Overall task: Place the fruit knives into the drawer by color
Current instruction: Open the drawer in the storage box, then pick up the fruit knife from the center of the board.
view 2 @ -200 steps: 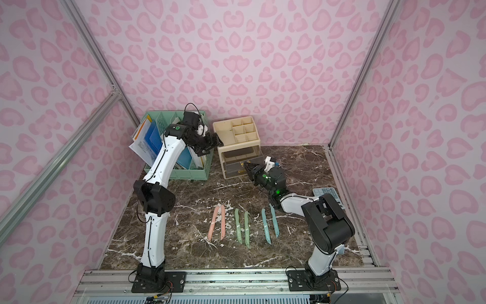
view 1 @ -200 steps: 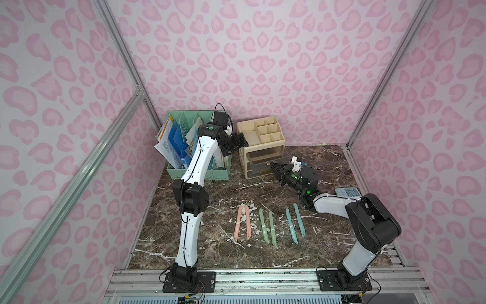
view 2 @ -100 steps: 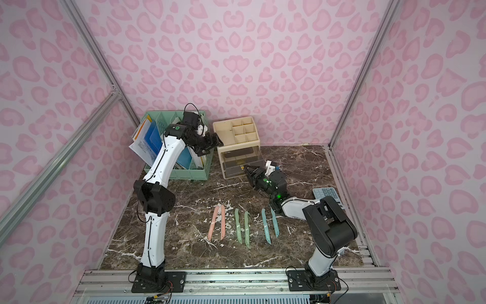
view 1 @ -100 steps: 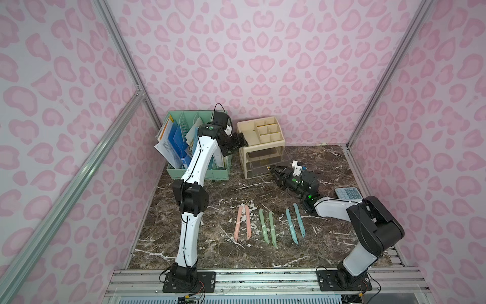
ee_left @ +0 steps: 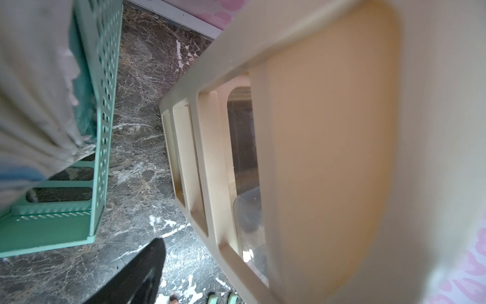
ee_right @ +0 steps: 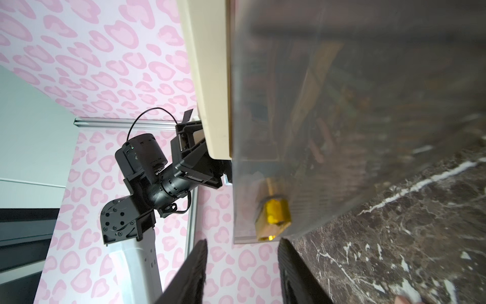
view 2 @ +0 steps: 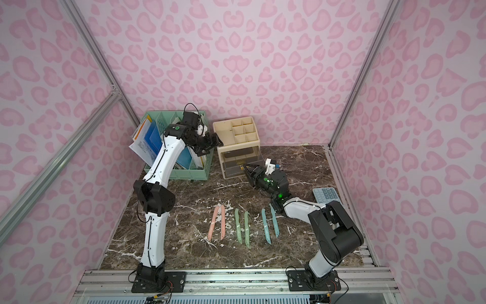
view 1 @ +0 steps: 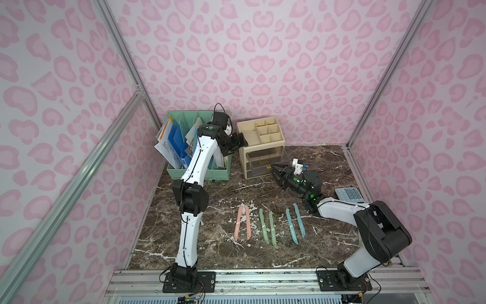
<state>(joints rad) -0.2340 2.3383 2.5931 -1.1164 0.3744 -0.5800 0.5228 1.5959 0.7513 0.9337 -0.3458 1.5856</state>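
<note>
Right wrist view: ribbed black right pincer (ee_right: 242, 243) half-spread, empty, beside faceted gold knob (ee_right: 273, 218) on clear drawer (ee_right: 355, 105).

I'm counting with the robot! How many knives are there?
6, all in a row on the table: two pink knives nearest the left arm, two green knives in the middle, two blue knives nearest the right arm. I spot none elsewhere.

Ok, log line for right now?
clear drawer pulled out | right gripper open, just off its gold knob | left gripper open at beige organizer | six pastel fruit knives on marble table
</note>
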